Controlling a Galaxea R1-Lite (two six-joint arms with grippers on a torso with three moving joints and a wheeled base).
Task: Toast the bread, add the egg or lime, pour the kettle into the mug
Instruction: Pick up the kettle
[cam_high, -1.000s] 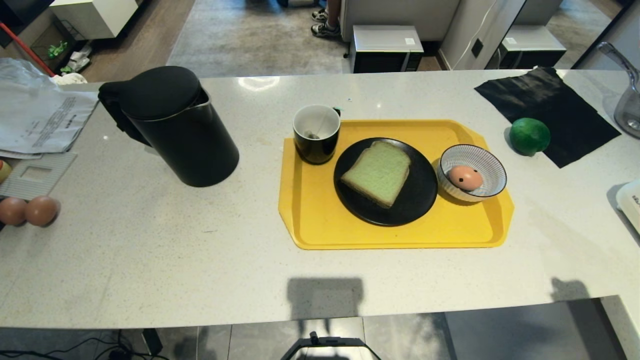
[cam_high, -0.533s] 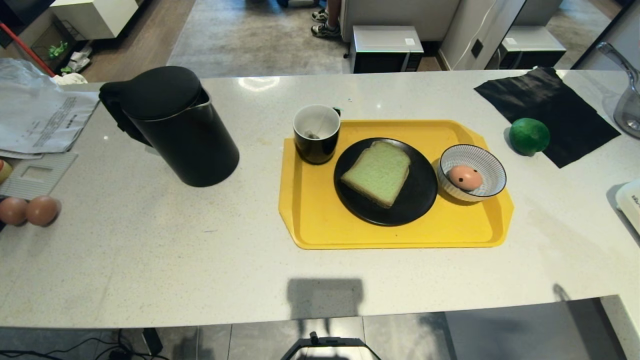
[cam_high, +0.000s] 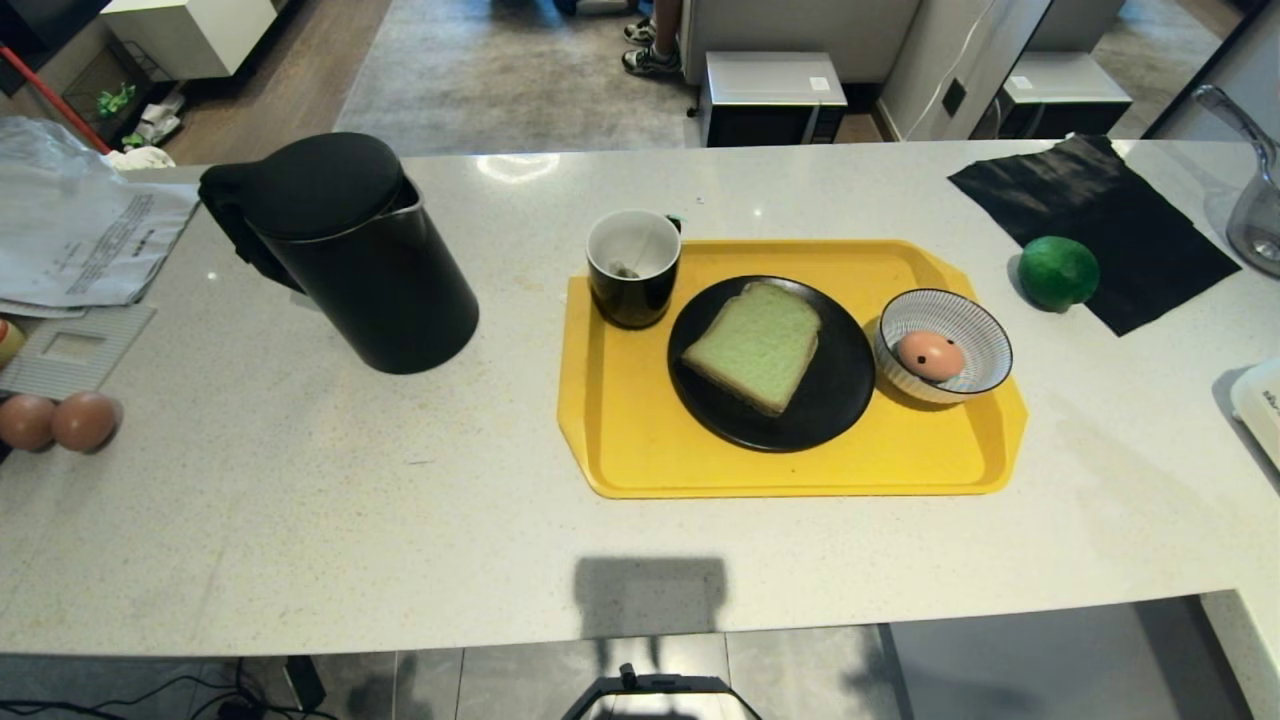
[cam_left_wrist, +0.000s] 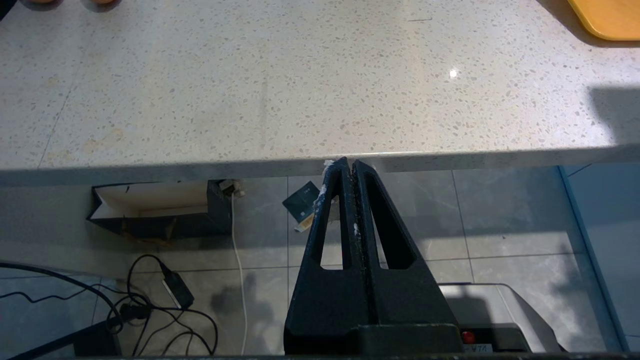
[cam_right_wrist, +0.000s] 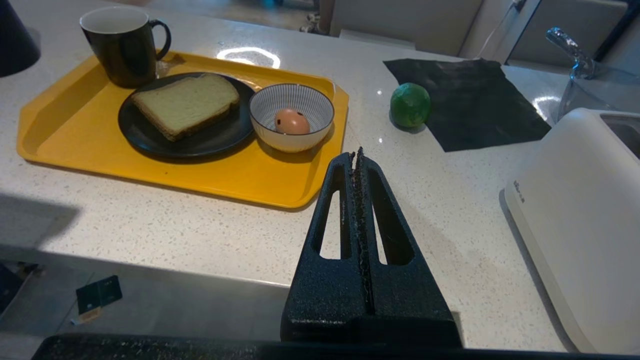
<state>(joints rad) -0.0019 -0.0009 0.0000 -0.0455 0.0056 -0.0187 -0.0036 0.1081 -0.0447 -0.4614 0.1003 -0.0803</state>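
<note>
The pale green bread (cam_high: 755, 346) (cam_right_wrist: 186, 105) lies on a black plate (cam_high: 830, 400) on the yellow tray (cam_high: 640, 450). Beside it the spotted egg (cam_high: 930, 355) (cam_right_wrist: 292, 121) rests in a striped bowl (cam_high: 975, 335). The black mug (cam_high: 633, 266) (cam_right_wrist: 121, 45) stands at the tray's far left corner. Left of the tray stands the black kettle (cam_high: 350, 250). The lime (cam_high: 1059, 272) (cam_right_wrist: 410, 104) sits on the counter right of the tray. My right gripper (cam_right_wrist: 357, 152) is shut and empty near the counter's front edge. My left gripper (cam_left_wrist: 348, 162) is shut, below the front edge.
A white toaster (cam_right_wrist: 580, 210) stands at the counter's right end. A black cloth (cam_high: 1100, 215) lies behind the lime. Two brown eggs (cam_high: 55, 422) and papers (cam_high: 80, 235) sit at the far left. A glass jug (cam_high: 1255, 215) is at the far right.
The arm's shadow at the counter's front right edge has shrunk and slipped off the counter. Nothing on the counter has moved.
</note>
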